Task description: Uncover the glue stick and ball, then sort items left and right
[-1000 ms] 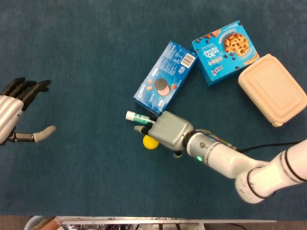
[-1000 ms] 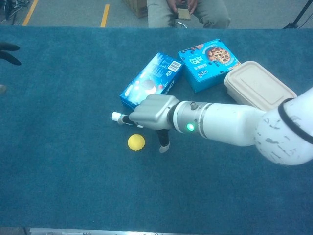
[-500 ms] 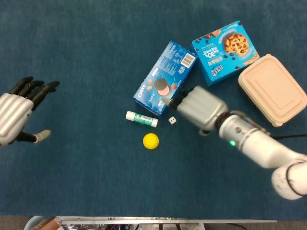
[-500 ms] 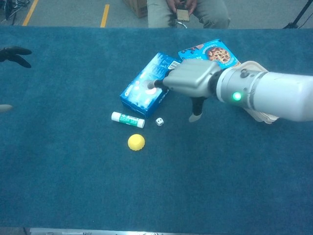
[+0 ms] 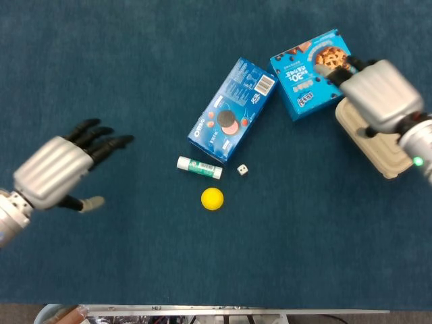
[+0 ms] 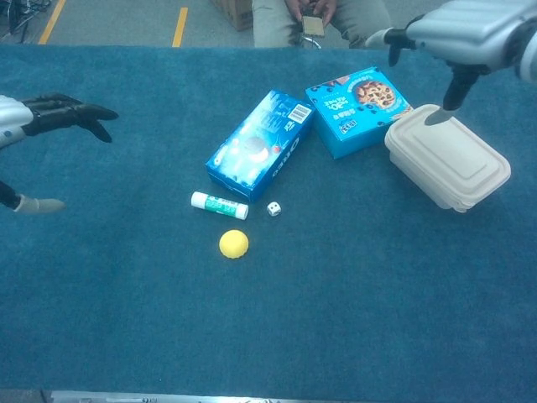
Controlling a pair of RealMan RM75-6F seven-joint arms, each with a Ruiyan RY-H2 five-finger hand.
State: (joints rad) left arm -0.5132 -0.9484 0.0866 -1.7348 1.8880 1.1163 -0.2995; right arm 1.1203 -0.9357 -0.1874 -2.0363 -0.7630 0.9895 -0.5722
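Head view shows the right hand empty, fingers loosely spread above the beige lunchbox; the left hand hovers wide open, well left. Glue stick and ball lie bare mid-table, so sorting seems next: grasp one. The right wrist is cut off.

Matt napped cloth tabletop; glossy printed card boxes; matt lunchbox.
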